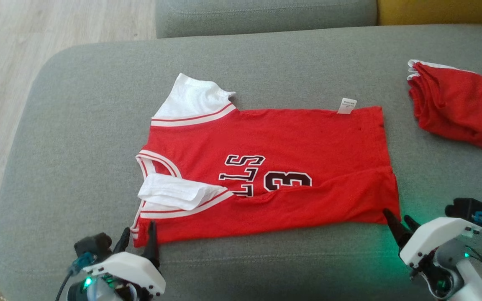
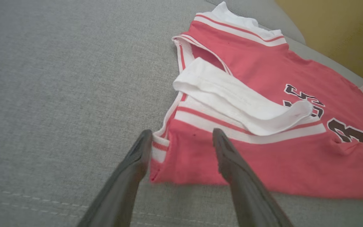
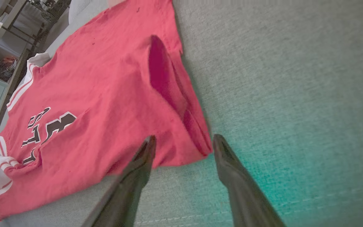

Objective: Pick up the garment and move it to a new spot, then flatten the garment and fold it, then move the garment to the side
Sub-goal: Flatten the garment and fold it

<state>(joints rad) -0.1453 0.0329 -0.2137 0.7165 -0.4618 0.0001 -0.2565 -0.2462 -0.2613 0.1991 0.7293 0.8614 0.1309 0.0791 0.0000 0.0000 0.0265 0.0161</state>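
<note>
Garment: We see the red jersey (image 1: 274, 167) lying flat on the sofa cushion (image 1: 78, 125), about midway across and closer to its near edge. The neck points to the left edge and the hem to the right. The near long side is folded up over the lettering.
Left tool: The left tool (image 2: 181, 132) is released, its jaws spread astride the jersey's near-left corner and gripping nothing.
Right tool: The right tool (image 3: 185, 138) is likewise released, at the near-right hem corner; cloth lies between the tips, unpinched.
Handling: We judge it light, thin and limp. It will sag and crease, and it may drag on the cushion's weave.
Hold: We would pinch both layers at the two near corners. The white sleeve (image 1: 174, 192) lies loose on top and may flop.
Other cloth: A second red piece (image 1: 454, 104) sits bunched toward the far-right corner, well apart.
</note>
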